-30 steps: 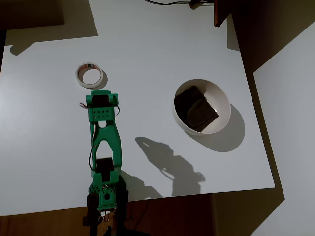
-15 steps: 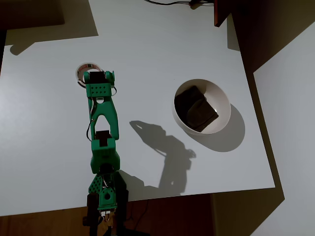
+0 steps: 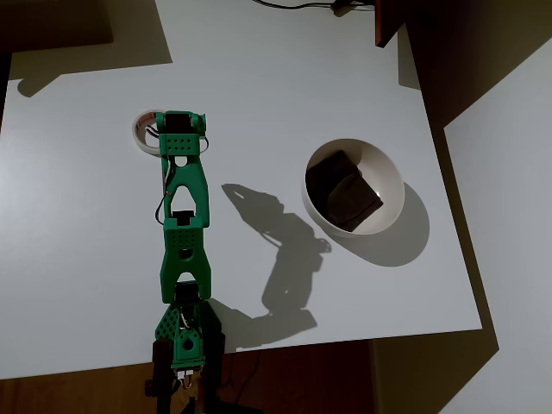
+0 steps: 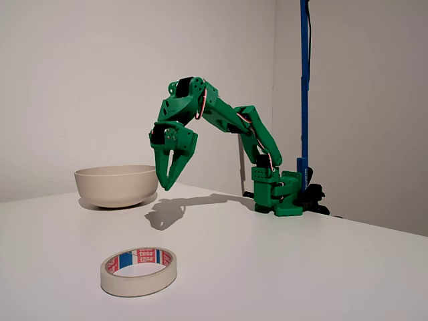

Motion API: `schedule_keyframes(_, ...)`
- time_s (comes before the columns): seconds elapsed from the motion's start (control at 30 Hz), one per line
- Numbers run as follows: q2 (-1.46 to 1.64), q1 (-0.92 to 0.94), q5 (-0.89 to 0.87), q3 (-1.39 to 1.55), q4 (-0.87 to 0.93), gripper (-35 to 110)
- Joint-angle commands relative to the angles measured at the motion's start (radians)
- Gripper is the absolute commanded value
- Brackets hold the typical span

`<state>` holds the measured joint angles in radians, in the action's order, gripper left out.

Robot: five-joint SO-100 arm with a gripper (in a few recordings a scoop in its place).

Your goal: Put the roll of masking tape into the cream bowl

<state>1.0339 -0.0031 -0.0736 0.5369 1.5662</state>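
The roll of masking tape (image 4: 139, 271) lies flat on the table (image 4: 281, 267), far from the cream bowl (image 4: 115, 185). The claw (image 4: 169, 182) hangs above the tape, tips together, holding nothing. Nothing is done yet.

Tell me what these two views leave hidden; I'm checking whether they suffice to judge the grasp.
- Roll of masking tape: in the overhead view the gripper covers its right part.
- Gripper: the fixed view shows it side-on, so its height over the tape is unclear.
- Cream bowl: in the fixed view its wall hides the dark brown block.
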Motion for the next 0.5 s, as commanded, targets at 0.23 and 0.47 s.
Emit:
schedule_keyframes(0.23,-0.078,-0.058,0.026,-0.169,-0.153,-8)
schedule_keyframes(0.47,-0.186,-0.106,0.014,-0.192,-0.155,-8)
